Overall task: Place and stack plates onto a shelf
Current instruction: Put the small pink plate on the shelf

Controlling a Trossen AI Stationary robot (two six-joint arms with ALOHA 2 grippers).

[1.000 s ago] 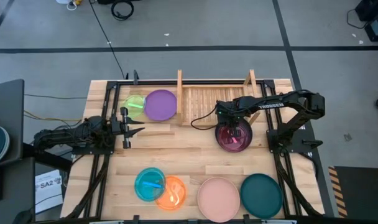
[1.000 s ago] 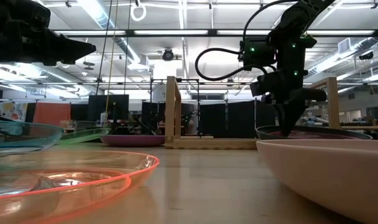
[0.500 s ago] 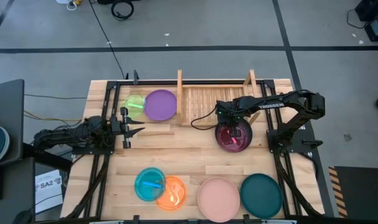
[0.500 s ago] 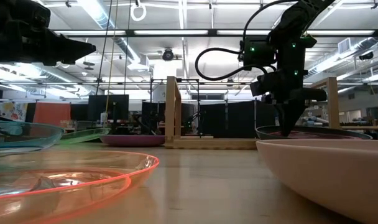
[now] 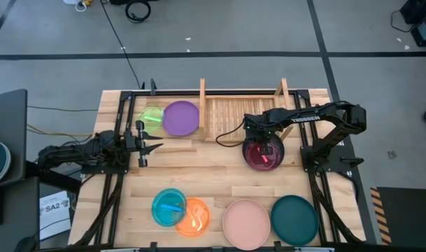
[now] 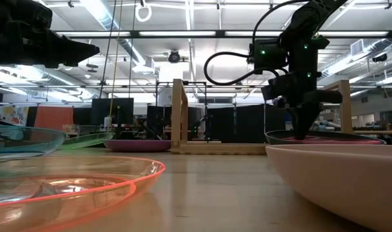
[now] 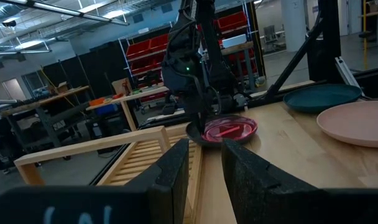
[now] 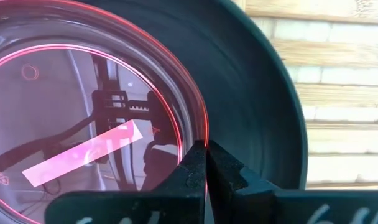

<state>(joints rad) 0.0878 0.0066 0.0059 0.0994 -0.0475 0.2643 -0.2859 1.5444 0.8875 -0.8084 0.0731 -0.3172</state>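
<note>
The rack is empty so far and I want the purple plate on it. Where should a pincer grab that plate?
Grip the purple plate by its raised rim, coming from above: it lies flat, so only the edge offers a hold. Pick the near edge, away from the green plate and the shelf upright beside it.

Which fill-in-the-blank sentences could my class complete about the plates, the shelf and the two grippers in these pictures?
1. The right gripper is shut on the rim of the ____ plate.
2. That plate lies inside the ____ plate.
3. The purple plate lies beside the shelf, partly under the ____ plate.
4. The left gripper holds ____.

Missing words: red; black; green; nothing
</note>
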